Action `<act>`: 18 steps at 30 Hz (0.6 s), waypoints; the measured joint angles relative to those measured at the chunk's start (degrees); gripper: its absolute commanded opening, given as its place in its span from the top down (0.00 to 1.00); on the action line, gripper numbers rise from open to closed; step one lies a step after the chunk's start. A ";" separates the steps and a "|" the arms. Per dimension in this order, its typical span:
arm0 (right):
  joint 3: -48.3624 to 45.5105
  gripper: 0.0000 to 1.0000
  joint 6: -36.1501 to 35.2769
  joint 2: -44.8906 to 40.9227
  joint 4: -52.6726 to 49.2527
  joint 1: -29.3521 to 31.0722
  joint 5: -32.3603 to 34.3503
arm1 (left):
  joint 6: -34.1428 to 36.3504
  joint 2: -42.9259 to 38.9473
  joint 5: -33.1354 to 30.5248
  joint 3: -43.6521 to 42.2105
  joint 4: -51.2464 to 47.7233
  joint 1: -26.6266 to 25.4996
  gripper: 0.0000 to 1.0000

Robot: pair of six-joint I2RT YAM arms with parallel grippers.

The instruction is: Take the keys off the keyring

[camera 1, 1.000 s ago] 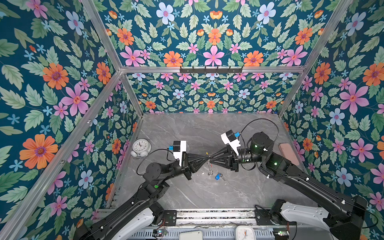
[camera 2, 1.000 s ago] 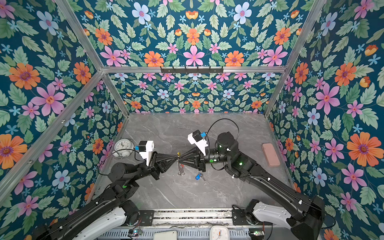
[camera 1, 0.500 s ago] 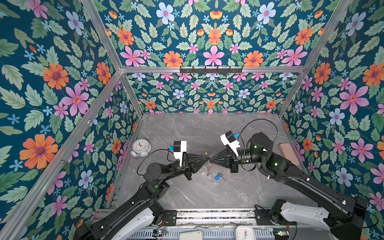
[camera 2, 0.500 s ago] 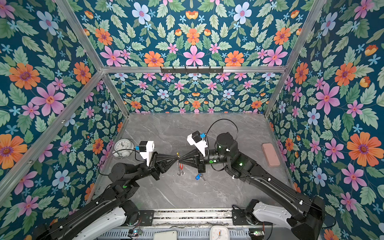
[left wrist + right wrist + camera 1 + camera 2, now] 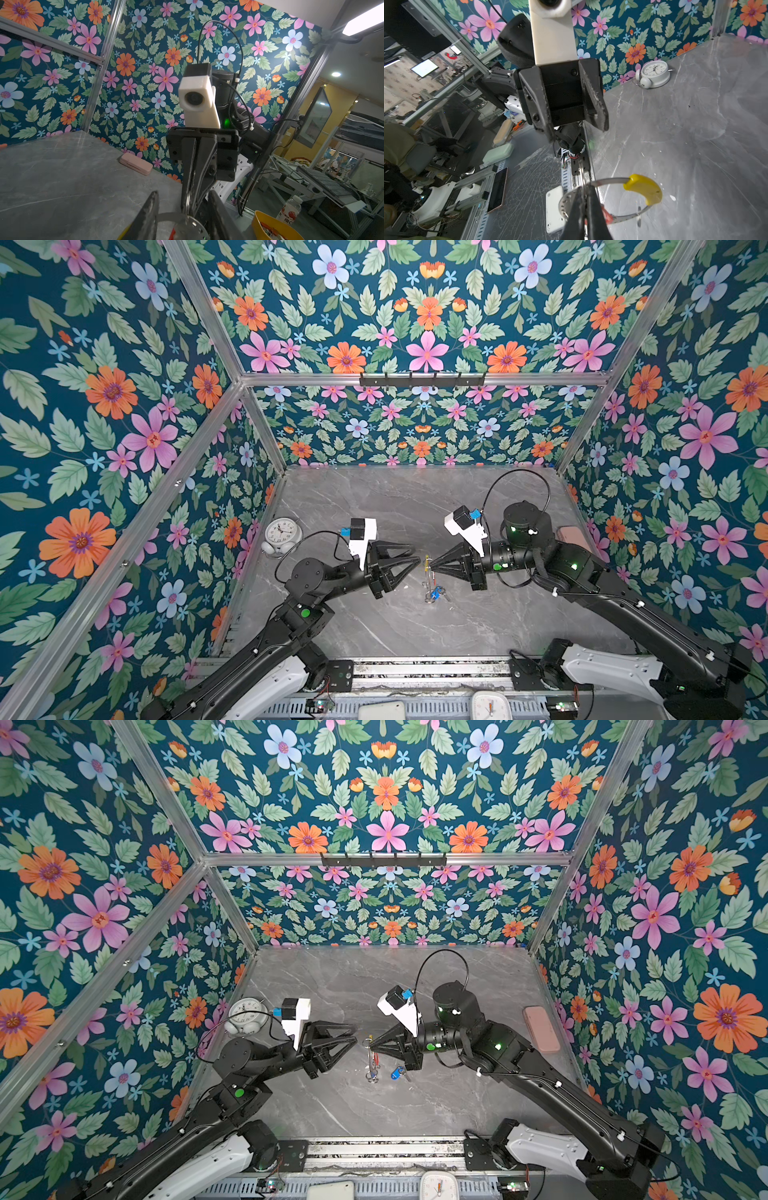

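One key down, one to go, by my read. On the left, the left claw (image 5: 415, 555) hangs empty with its jaws spread, tips just beside the keyring (image 5: 610, 180) and, as far as both top views show, not touching it. In the middle the keyring is held up off the grey table (image 5: 374, 506), edge-on from above. The red-tagged key (image 5: 607, 216) is still on it, right next to the pinch. A shade right and lower, the blue-tagged key (image 5: 397, 1074) appears to lie on the table by itself, apart from the hoop, so I'd call that one off. On the right, the right claw (image 5: 430, 564) is pressed together on the hoop's band and carries the whole thing.

The next move calls for the left claw to close on the red tag or its key and work it along and off the band while the right keeps the hoop steady. It's a small target and needs a fine pinch.

As for looks, the right wrist view shows it best. It's a thin, flat grey metal hoop, with a yellow sleeve (image 5: 643, 189) over one arc and a small split ring (image 5: 639, 219) dangling off the band.
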 measured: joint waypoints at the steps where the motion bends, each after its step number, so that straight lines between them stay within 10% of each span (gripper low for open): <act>1: 0.90 1.00 -0.83 0.20 -1.97 0.00 0.31 | 0.31 -0.02 0.00 0.92 -2.27 0.00 0.57; 18: 11.85 1.00 -8.09 6.91 -21.81 0.24 2.99 | 8.98 7.52 6.82 13.53 -30.62 -0.02 0.57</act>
